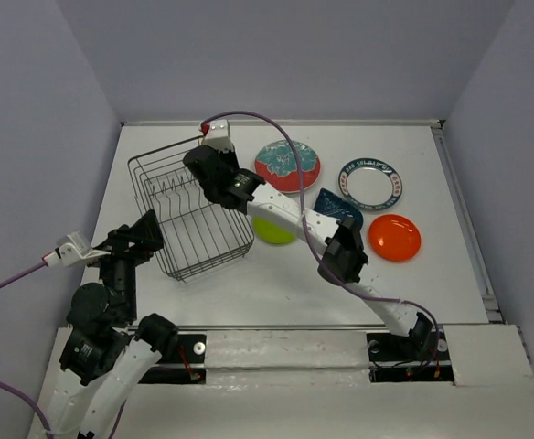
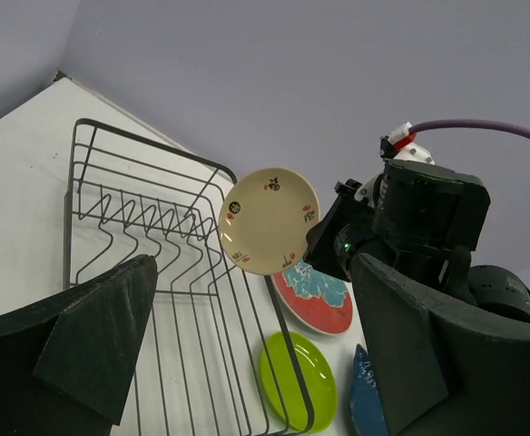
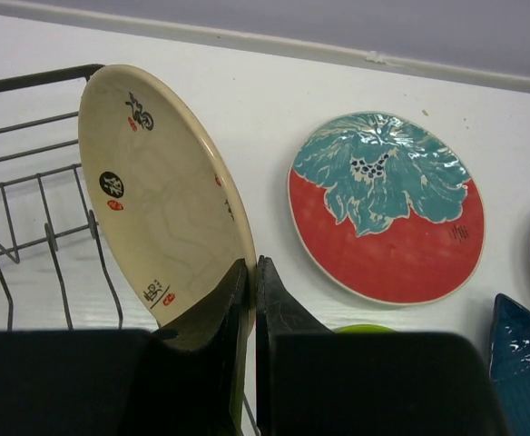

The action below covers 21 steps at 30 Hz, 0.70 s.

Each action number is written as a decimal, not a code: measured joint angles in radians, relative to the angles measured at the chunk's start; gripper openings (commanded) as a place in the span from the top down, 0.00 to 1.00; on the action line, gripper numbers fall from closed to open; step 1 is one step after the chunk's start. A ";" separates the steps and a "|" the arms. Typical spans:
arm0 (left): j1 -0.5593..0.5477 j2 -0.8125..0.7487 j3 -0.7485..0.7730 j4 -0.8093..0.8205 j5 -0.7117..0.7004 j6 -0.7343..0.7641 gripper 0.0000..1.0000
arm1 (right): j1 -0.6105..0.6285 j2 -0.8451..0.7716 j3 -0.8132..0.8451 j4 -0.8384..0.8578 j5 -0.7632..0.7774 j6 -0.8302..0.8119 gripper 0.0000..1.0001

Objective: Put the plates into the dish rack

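Beige plate [image 3: 156,200] clamped in right gripper [image 3: 250,272] over dish rack [image 1: 203,247]

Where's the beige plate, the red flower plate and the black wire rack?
beige round plate [image 3: 156,200]: right wrist view, middle of its face.
red round plate with teal flower [image 3: 383,250]: right wrist view, its red lower part.
black wire dish rack [image 1: 208,240]: top external view, its wire floor.
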 measured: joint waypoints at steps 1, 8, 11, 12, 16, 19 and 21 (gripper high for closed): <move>0.000 0.000 0.000 0.000 0.000 0.000 0.01 | 0.002 0.011 0.005 0.006 0.010 -0.010 0.93; 0.000 0.000 0.000 0.000 0.001 0.000 0.01 | 0.010 0.045 0.009 0.039 0.049 -0.043 0.93; 0.000 0.000 0.000 0.000 0.001 0.000 0.01 | 0.017 0.049 0.011 0.047 0.055 -0.063 0.93; 0.000 0.000 0.000 0.000 0.002 0.000 0.01 | 0.023 0.055 0.016 0.053 0.062 -0.072 0.93; 0.000 0.000 0.000 0.000 0.003 0.000 0.01 | 0.032 0.070 0.026 0.070 0.087 -0.096 0.93; 0.000 0.000 0.000 0.000 0.005 0.000 0.01 | 0.045 0.070 0.010 0.113 0.097 -0.126 0.93; 0.000 0.000 0.000 0.000 0.006 0.000 0.01 | 0.061 0.066 -0.024 0.161 0.101 -0.148 0.93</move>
